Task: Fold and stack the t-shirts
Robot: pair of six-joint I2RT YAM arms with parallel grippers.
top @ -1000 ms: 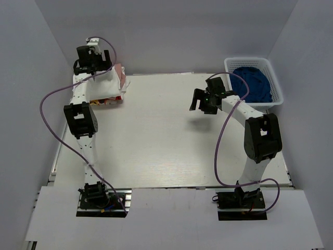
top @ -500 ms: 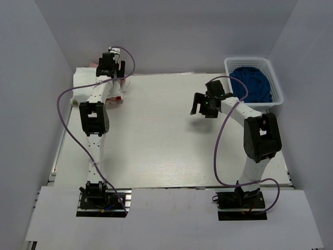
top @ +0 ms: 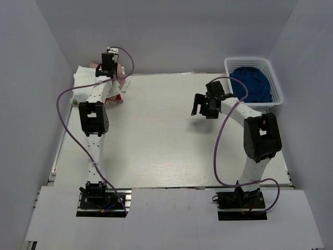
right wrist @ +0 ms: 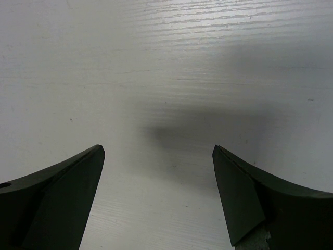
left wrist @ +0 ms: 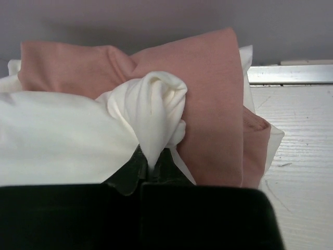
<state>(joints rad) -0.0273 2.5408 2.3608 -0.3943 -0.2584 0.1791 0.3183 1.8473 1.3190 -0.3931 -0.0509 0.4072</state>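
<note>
The t-shirts lie in a heap at the table's far left corner. The white t-shirt [top: 82, 74] [left wrist: 62, 135] is bunched up over the pale pink one [top: 123, 76] [left wrist: 213, 88]. A bit of red-yellow print [top: 117, 98] peeks out at the heap's front edge. My left gripper [top: 107, 65] [left wrist: 151, 165] is over the heap, shut on a twisted fold of the white t-shirt. My right gripper [top: 201, 105] [right wrist: 158, 156] hovers open over bare table at the right, holding nothing.
A white basket [top: 229, 63] with blue cloth [top: 253, 83] in it stands at the far right corner. The grey back and side walls rise close behind the heap. The white table [top: 156, 135] spreads between the arms.
My left gripper has come down over the heap, then shut on a fold of the white t-shirt. The right arm has barely moved.
</note>
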